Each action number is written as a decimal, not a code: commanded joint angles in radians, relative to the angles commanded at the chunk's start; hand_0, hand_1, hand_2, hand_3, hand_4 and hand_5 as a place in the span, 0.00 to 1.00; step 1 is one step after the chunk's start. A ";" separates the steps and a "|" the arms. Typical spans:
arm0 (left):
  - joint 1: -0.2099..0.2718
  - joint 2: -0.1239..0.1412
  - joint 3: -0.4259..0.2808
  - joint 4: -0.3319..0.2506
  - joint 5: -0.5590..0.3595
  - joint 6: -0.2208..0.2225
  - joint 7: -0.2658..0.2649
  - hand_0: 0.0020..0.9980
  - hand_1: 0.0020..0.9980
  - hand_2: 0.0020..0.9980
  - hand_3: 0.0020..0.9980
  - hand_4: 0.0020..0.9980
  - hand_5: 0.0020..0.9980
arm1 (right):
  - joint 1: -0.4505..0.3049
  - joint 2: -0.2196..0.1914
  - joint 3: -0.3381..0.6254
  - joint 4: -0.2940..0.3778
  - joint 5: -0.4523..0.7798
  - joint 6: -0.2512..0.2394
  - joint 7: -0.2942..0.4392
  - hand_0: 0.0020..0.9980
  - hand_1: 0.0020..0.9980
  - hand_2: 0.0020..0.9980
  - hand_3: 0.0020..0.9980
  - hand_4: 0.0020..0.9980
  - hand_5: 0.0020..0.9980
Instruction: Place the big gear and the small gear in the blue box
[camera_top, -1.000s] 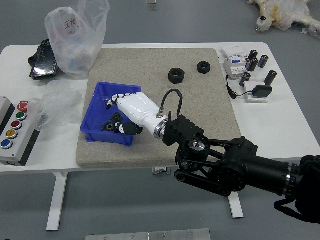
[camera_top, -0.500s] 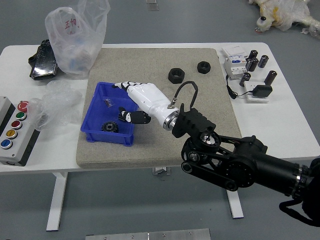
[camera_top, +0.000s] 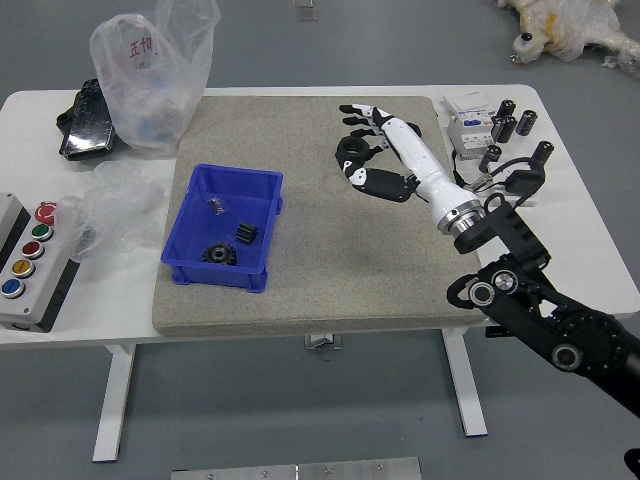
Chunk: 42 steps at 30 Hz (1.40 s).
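Note:
The right hand (camera_top: 375, 150), white with black fingers, hangs over the mat's upper right, its fingers spread and holding nothing. Beneath the fingers a black ring-shaped part (camera_top: 351, 150) is partly hidden; a second black part near it is mostly covered by the hand. In the blue box (camera_top: 274, 231) at the mat's left lie a round black gear (camera_top: 220, 254), a smaller black toothed piece (camera_top: 246, 232) and a small clear or metallic item (camera_top: 216, 206). Which of the black parts the task calls big or small, I cannot tell.
On the left stand a button panel (camera_top: 30, 262), crumpled clear plastic (camera_top: 112, 205), a plastic bag (camera_top: 153, 80) and a black package (camera_top: 88, 122). At the right are white boxes (camera_top: 470, 133), black cylinders (camera_top: 541, 155) and a cabled black adapter, partly behind the arm.
The right hand has left the blue box, moving right and toward the far side, over the black ring-shaped parts. The smaller toothed piece in the box is now uncovered.

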 joint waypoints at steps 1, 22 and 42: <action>-0.001 0.000 0.002 0.001 -0.002 0.001 -0.002 0.73 0.57 0.54 0.67 0.68 0.47 | -0.025 -0.011 0.029 0.012 0.029 0.008 0.021 0.49 0.71 0.76 0.80 0.72 0.27; -0.023 0.003 0.063 0.007 -0.067 0.000 -0.025 0.73 0.40 0.41 0.66 0.68 0.47 | -0.276 -0.052 0.397 0.030 0.395 0.087 0.176 0.51 0.68 0.71 0.71 0.78 0.36; -0.033 0.006 0.090 0.014 -0.079 0.011 -0.048 0.72 0.51 0.52 0.66 0.67 0.47 | -0.312 -0.065 0.509 0.063 0.382 0.093 0.187 0.52 0.66 0.69 0.70 0.79 0.38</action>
